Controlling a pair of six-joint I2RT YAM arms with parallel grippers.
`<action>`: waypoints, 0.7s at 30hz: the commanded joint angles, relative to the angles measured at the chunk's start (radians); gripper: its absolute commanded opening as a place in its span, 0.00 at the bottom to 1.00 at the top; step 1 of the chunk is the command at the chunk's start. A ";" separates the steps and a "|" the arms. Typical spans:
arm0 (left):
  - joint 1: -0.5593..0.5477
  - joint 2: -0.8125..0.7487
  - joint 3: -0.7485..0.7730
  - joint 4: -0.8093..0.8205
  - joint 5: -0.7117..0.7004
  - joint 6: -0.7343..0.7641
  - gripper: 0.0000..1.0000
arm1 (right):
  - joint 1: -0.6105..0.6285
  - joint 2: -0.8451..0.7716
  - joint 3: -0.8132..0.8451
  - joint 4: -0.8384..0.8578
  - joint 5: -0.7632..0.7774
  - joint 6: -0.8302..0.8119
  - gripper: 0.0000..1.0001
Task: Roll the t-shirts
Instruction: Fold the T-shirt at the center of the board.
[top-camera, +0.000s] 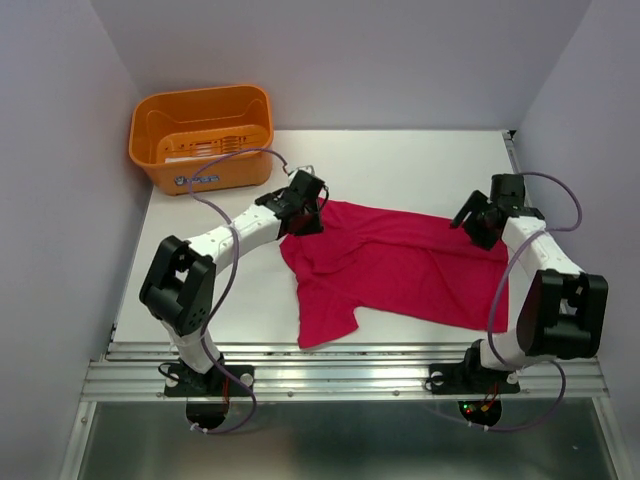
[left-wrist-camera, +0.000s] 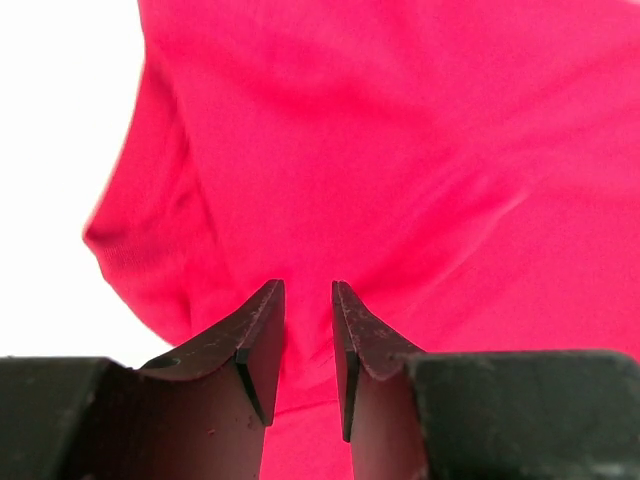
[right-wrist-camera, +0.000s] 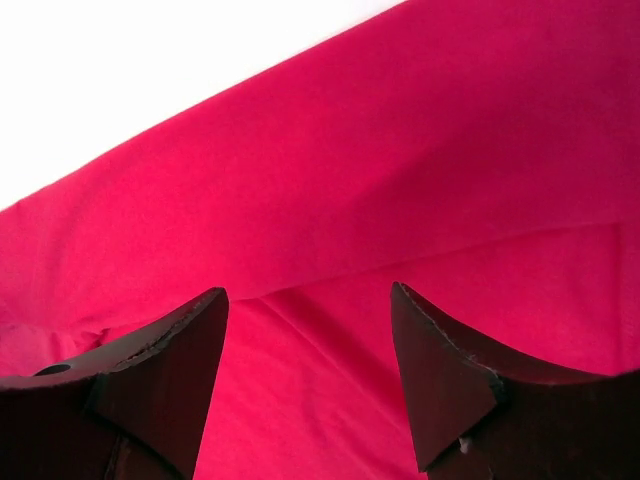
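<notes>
A crimson-pink t-shirt (top-camera: 400, 265) lies spread and wrinkled on the white table (top-camera: 400, 165), one sleeve pointing toward the near edge. My left gripper (top-camera: 305, 208) is at the shirt's far left corner. In the left wrist view the gripper (left-wrist-camera: 308, 287) has its jaws a narrow gap apart just above the fabric (left-wrist-camera: 400, 150), and nothing shows pinched between them. My right gripper (top-camera: 478, 225) is at the shirt's far right edge. In the right wrist view the gripper (right-wrist-camera: 310, 292) is wide open over the fabric (right-wrist-camera: 400, 170), with a crease running between the fingers.
An orange basket (top-camera: 200, 135) stands at the table's far left corner, just beyond the left arm. Grey walls close in the left, right and back sides. A metal rail (top-camera: 350, 378) runs along the near edge.
</notes>
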 joint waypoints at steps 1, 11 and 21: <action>0.008 0.018 0.155 0.027 -0.072 0.076 0.37 | 0.025 0.061 0.072 0.029 0.034 0.001 0.71; 0.056 0.300 0.430 0.004 -0.025 0.106 0.35 | 0.035 0.225 0.144 0.059 0.079 0.014 0.73; 0.136 0.426 0.453 0.007 0.001 0.116 0.35 | 0.023 0.254 0.082 0.126 0.135 0.042 0.75</action>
